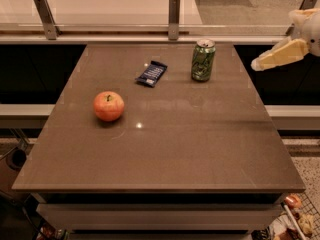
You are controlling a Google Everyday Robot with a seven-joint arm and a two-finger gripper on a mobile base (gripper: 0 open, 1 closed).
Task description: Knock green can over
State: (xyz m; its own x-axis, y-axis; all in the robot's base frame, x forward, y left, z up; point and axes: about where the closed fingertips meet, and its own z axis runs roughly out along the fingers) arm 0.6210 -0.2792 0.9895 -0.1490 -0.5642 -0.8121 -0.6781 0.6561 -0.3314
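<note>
Hovering tilted claw (265,60) near green can (203,60)

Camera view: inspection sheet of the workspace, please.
Surface: brown table, glossy, flat.
Job's things: green can upright, far right part of the table.
Clutter: apple on the left; dark snack bar left of the can, apart from it.
Grippers: hand in the air right of the can, beyond the table edge, not touching it.
Cables: nothing seen.
Surroundings: rail with metal posts behind the table.
</note>
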